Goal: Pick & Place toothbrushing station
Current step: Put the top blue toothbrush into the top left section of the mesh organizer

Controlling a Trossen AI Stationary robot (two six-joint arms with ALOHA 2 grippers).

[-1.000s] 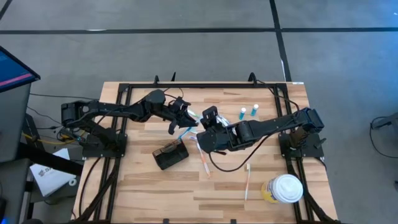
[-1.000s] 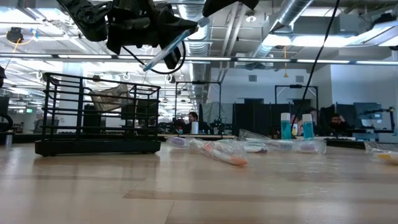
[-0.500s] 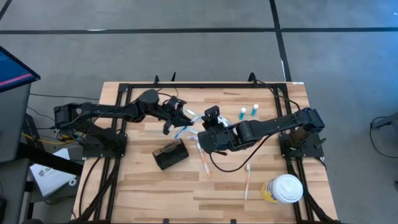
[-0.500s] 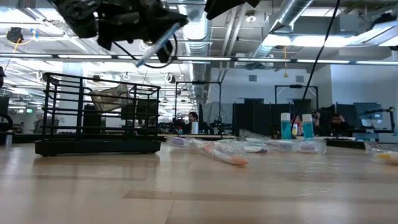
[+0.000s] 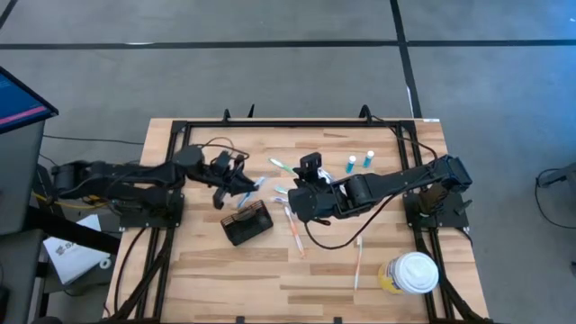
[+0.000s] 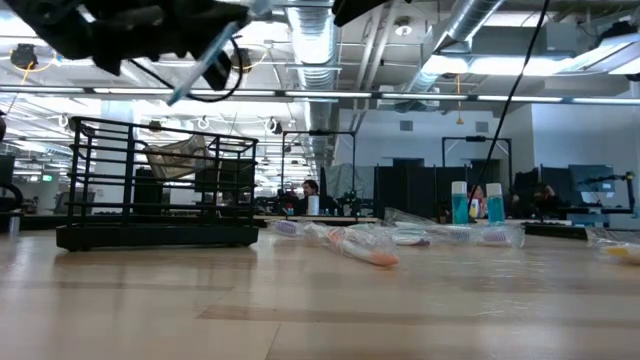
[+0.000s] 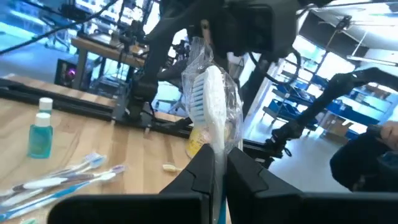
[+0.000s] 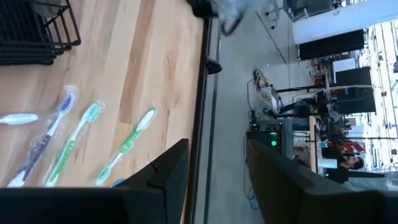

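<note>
The left arm is reaching low across the bench point(image 5: 396, 279) from its left edge, its left pincer point(image 5: 236, 183) raised above the wood and closed tight on a wrapped toothbrush point(image 7: 211, 106), whose bristled head is standing up between the fingers in the left wrist view. In the low view that brush point(image 6: 205, 65) is slanting down from the pincer, high above the bench top. The right arm is bending in from the right edge, with its right pincer point(image 5: 300, 193) near the middle of the bench, fingers parted and gripping nothing.

Three wrapped toothbrushes point(image 8: 127, 144) are lying side by side beyond the right pincer in its wrist view, and two more, one of them the long orange brush point(image 5: 295, 236) and the other a white brush point(image 5: 357, 261), are lying nearer the front edge. Two small blue bottles point(image 5: 359, 162) are standing close together toward the back. One white-lidded cup point(image 5: 414, 273) is sitting at the front right corner.

The single black wire holder point(image 5: 247, 222) is resting on the bench just in front of and below the left pincer, untouched by it, and to the left of the right pincer, apart from it.
</note>
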